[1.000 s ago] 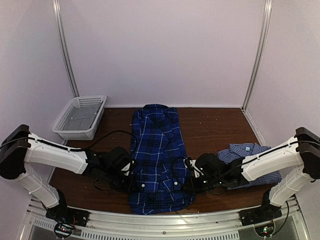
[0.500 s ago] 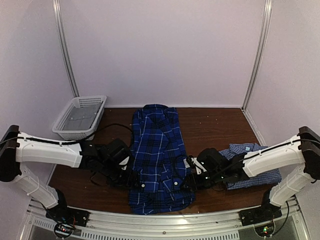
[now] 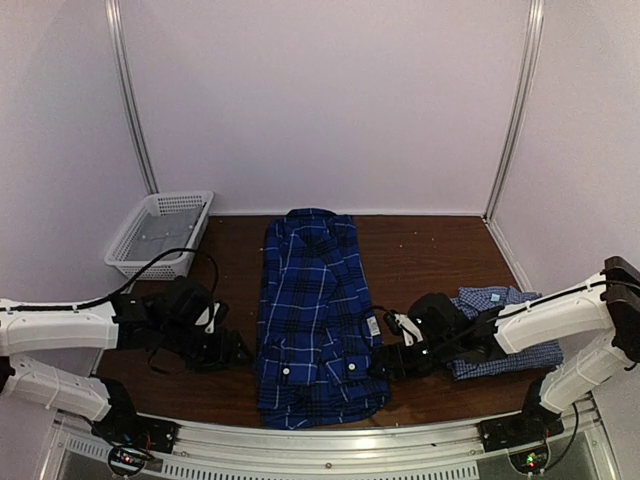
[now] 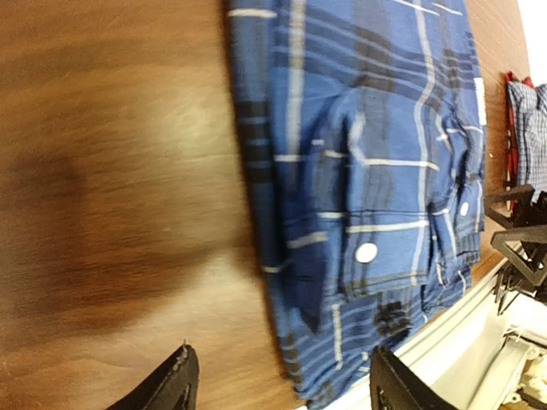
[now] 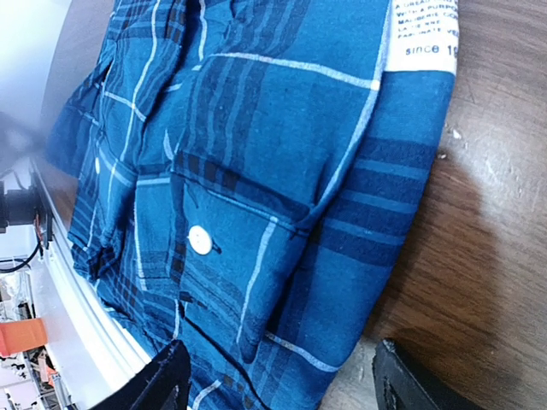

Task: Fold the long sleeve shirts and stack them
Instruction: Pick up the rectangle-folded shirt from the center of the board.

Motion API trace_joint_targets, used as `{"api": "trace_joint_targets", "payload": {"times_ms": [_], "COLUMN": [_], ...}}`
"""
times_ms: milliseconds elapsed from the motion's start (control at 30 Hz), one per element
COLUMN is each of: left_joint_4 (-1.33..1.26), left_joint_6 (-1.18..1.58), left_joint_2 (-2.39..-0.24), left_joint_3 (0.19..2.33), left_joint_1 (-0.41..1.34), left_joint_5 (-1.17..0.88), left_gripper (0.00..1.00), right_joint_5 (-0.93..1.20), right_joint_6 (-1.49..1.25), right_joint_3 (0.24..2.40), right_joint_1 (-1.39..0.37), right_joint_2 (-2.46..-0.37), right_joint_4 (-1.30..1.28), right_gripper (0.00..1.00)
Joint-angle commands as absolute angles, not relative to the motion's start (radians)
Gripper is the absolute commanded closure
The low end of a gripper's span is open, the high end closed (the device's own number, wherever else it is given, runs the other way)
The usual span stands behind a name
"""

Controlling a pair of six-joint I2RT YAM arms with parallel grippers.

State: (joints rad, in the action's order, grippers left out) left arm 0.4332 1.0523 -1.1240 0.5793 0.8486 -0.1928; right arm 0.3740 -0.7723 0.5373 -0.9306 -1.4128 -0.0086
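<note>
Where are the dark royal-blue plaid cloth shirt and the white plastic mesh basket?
dark royal-blue plaid cloth shirt (image 3: 310, 300): top view, mid-body.
white plastic mesh basket (image 3: 145, 265): top view, near wall.

Two shirts: one plaid shirt (image 3: 310, 310) and one check shirt (image 3: 505, 340). One basket (image 3: 135, 250). One table (image 3: 430, 255). Two arms, each with one gripper: the left gripper (image 3: 236, 351) and the right gripper (image 3: 384, 363). Two white buttons (image 3: 285, 372) and one label (image 3: 372, 326) show on the plaid shirt.
</note>
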Motion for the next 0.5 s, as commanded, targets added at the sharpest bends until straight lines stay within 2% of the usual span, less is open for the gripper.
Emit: {"api": "trace_joint_targets", "payload": {"times_ms": [0,167,467], "left_joint_4": [0.219,0.112,0.014], "left_joint_6": [1.074,1.047,1.045], "left_joint_2": [-1.08,-1.153,-1.303], "left_joint_3": [0.442,0.404,0.387], "left_joint_1": [0.774,0.753,0.736], "left_joint_5": [-0.318,-0.39,-0.432], "left_gripper": [0.32,0.34,0.48], "right_joint_5": [0.396,0.397,0.365], "right_joint_6": [-0.815,-0.881,-0.962], "right_joint_3": [0.501,0.463,0.403], "right_joint_1": [-0.926,-0.927,-0.927], "right_joint_2": [-1.429,-1.441,-1.429], "right_joint_4": [0.065,0.136,0.174], "right_gripper": [0.25,0.27,0.33]}}
